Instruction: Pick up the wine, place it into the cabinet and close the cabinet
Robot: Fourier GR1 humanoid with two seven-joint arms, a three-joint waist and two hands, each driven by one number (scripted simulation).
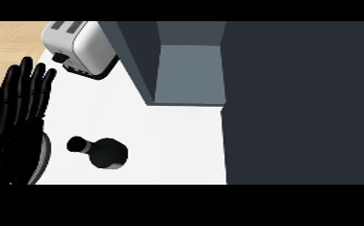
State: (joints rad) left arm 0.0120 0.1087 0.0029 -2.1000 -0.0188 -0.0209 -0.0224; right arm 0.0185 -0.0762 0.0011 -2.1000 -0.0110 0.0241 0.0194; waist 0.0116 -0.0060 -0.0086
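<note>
You see the wine bottle (pixel 103 151) standing upright on the white bench (pixel 171 133), untouched, in front of the cabinet (pixel 188 71), whose inside is open to receive it. The left hand (pixel 25 105) rests at the left edge with fingers straight and apart, holding nothing; the right hand is not visible. The large dark panel (pixel 295 100) at right is probably the swung-open cabinet door, but the view is poor there.

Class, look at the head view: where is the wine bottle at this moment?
The wine bottle stands on the white counter at lower left, just right of the left hand and in front of the open cabinet.
</note>
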